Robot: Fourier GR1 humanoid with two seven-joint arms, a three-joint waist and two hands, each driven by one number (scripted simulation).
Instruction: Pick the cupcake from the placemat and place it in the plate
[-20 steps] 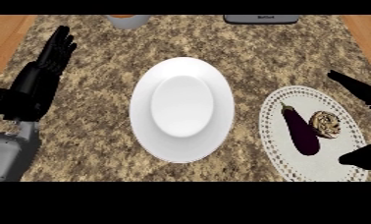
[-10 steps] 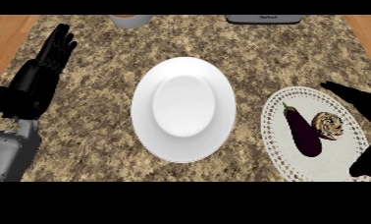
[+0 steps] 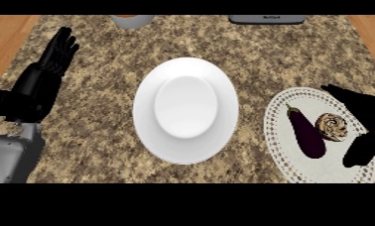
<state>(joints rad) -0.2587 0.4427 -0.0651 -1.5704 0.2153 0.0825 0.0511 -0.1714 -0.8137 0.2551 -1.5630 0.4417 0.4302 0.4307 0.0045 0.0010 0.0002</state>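
Right hand: the black right hand [image 3: 359, 121] comes in at the view's right edge over the right part of the placemat; one part reaches in above the cupcake and another shows below it, so the hand is spread around the cupcake with a gap on each side, grasping nothing. Whether any part touches the cupcake cannot be told.
Cupcake: the small round tan-and-brown cupcake [image 3: 333, 126] lies on the placemat, right of its middle, between the two parts of the right hand. Its top shows pale swirls over a darker brown; it looks roughly round from above.
Eggplant: a dark purple, elongated eggplant [image 3: 306, 133] with a small stem at its upper end lies just left of the cupcake on the same placemat, slanting from upper left to lower right.
Placemat: the white round placemat with a dotted lacy rim [image 3: 282, 145] sits at the worktop's right side, just beside the plate.
Plate: the white round plate [image 3: 185, 110] with a raised inner oval stands at the middle of the worktop.
Left hand: the black left hand [image 3: 45, 79] rests released at the view's left edge, fingers straight and pointing up.
Worktop: speckled brown granite worktop [image 3: 102, 46].
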